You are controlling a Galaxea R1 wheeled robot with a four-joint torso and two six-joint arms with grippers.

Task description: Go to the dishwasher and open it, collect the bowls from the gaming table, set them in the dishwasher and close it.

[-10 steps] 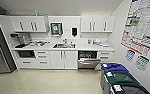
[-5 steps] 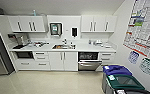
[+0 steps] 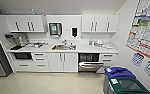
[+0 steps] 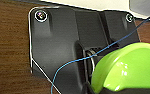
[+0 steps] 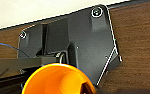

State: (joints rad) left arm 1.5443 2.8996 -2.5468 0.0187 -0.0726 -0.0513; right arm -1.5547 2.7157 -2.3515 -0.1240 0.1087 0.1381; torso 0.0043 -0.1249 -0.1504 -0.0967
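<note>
As the kitchen looms larger than before, dishwasher point(image 3: 90, 62) at 5 o'clock stands open, steel door tilted; claw states: cannot tell

I am looking at a white countertop point(image 3: 84, 48) running along the far wall, with a steel sink point(image 3: 63, 47) set into it near the middle. To the left of the sink, a clutter of small items point(image 3: 35, 44) is lying on the counter, too blurred for me to tell apart, and a dark flat thing point(image 3: 16, 47) is sitting farther out toward that end. To the right of the sink, a few pale dishes or containers point(image 3: 102, 44) are resting near the counter's far end. Well in front of the sink, the pale glossy floor point(image 3: 48, 83) is carrying two bins point(image 3: 121, 81) at the right.
</note>
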